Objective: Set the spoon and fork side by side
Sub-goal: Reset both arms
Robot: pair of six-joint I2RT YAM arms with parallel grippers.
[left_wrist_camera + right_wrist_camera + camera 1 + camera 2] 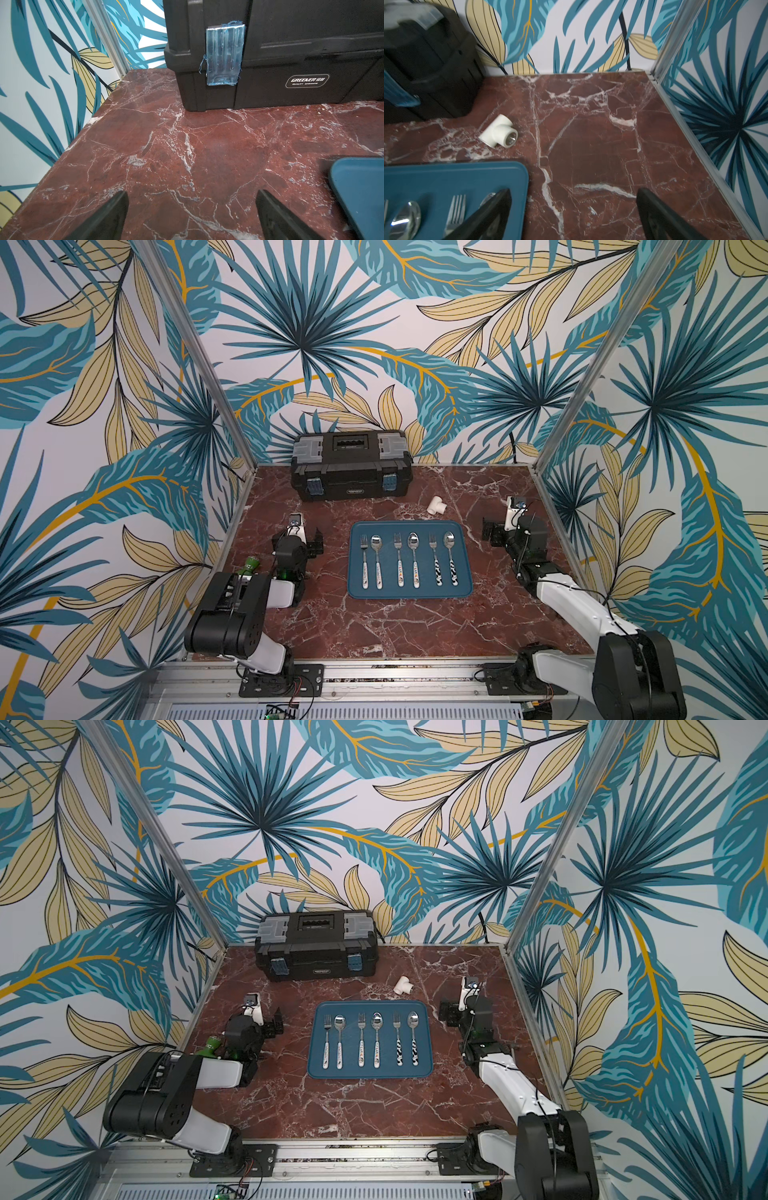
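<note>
Fingers [116, 207] of the left gripper [191, 197] stand spread and empty above the red marble tabletop [187, 145]; the right gripper [574, 197] gapes empty too; the zebra-handled steel fork [436, 562] and matching steel spoon [451, 560] lie parallel, side by side, in the blue rectangular plastic tray [409, 593] at frame centre, so the pairing looks done; both arms crouch folded, flanking the tray, probably to keep clear.

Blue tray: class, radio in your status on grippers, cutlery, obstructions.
Left gripper, right gripper: jaws open, empty. Forks and spoons paired side by side on tray. Nothing obstructing.
</note>
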